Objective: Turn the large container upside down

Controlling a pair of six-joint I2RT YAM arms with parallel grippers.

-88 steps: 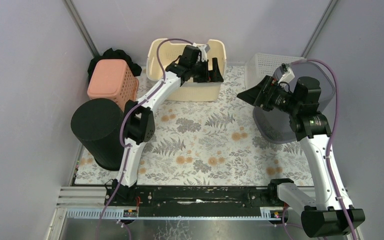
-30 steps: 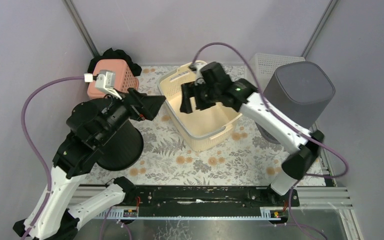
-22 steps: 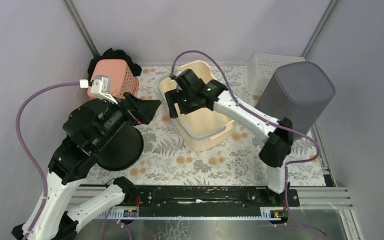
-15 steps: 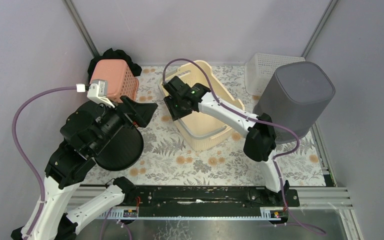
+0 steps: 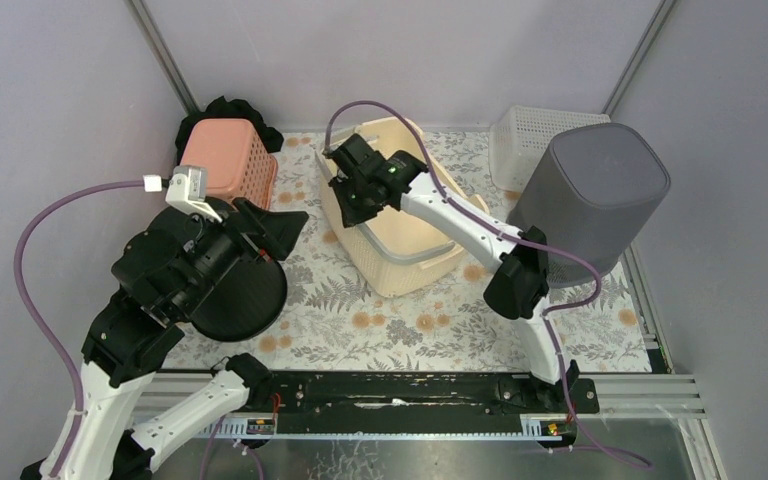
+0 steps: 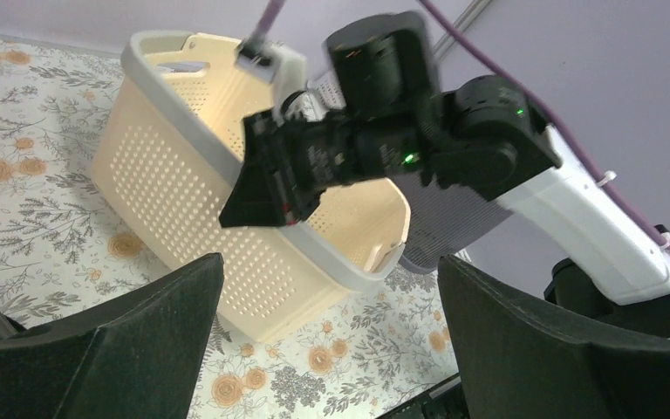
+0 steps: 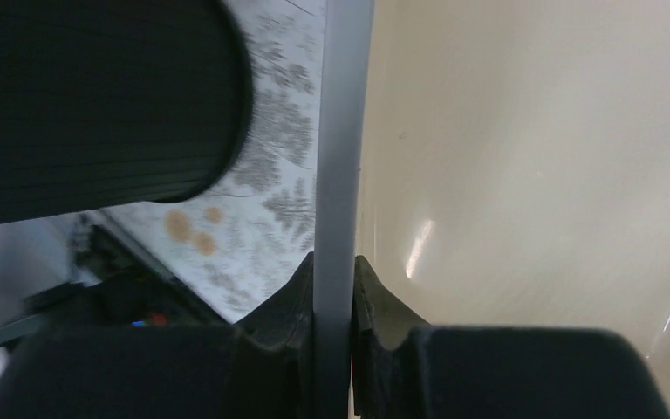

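A large cream basket [image 5: 405,245] with a grey rim [image 7: 340,131] is sitting on the floral table [image 5: 410,325], in the middle and towards the far side. It appears to be leaning at a tilt, with its open top facing upward, so it is not turned over.

The right arm is reaching across from the right, and the right gripper [image 5: 350,200] is clamping the rim on the basket's left side. The right wrist view is showing both fingers pressed tight against the grey rim, one finger on each face.

The left gripper [image 5: 282,225] is hovering in the air on the left, above a black round bin [image 5: 240,305]. Its jaws are standing wide apart and are holding nothing. The left wrist view is looking between them towards the basket, well apart from it.

A pink basket [image 5: 225,160] is standing at the far left, behind the black bin. A grey bin [image 5: 590,190] is standing at the right, with a white basket [image 5: 528,132] just behind it in the far right corner.
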